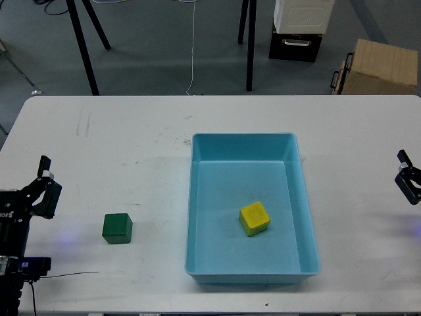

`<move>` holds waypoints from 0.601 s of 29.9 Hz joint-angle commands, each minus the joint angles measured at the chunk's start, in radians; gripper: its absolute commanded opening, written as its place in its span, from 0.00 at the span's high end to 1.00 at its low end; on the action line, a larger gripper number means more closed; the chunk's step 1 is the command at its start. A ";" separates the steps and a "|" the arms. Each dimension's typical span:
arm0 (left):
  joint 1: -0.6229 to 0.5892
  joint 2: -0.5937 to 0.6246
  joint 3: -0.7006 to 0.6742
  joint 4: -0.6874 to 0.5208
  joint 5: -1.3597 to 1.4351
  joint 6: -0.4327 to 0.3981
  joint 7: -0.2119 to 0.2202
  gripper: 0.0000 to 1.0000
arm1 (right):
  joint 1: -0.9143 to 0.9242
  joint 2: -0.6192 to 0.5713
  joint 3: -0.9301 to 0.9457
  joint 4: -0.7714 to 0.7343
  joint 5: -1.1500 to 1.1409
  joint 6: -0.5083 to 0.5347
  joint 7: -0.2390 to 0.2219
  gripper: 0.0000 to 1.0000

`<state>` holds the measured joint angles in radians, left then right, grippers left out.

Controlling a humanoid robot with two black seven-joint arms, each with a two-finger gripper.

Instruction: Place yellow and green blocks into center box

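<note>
A green block (117,228) sits on the white table at the front left. A yellow block (254,218) lies inside the light blue box (242,139), right of its middle. My left gripper (41,187) is at the left edge, left of the green block and apart from it, open and empty. My right gripper (407,176) is low at the right edge, partly cut off by the frame, with its two fingers spread and nothing between them.
The white table (131,145) runs across the view. Beyond its far edge stand black stand legs (84,46), a white and black case (299,26) and a cardboard box (378,67) on the floor. A thin cable lies near the front left edge.
</note>
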<state>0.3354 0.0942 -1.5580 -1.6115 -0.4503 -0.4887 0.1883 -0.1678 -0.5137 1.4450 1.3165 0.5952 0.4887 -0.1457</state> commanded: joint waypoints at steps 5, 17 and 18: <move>-0.045 0.084 -0.002 0.127 -0.018 0.000 0.011 0.00 | -0.001 -0.023 -0.002 0.001 0.000 0.000 0.000 0.00; -0.093 0.545 -0.045 0.078 0.036 0.000 0.062 0.00 | 0.004 0.015 -0.005 0.001 -0.011 0.000 0.002 0.00; -0.113 0.579 -0.040 0.078 0.063 0.000 0.075 0.00 | 0.005 0.015 -0.005 0.001 -0.011 0.000 0.002 0.00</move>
<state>0.2617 0.5622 -1.6077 -1.5268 -0.4445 -0.4887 0.2307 -0.1651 -0.5054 1.4398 1.3180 0.5859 0.4887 -0.1446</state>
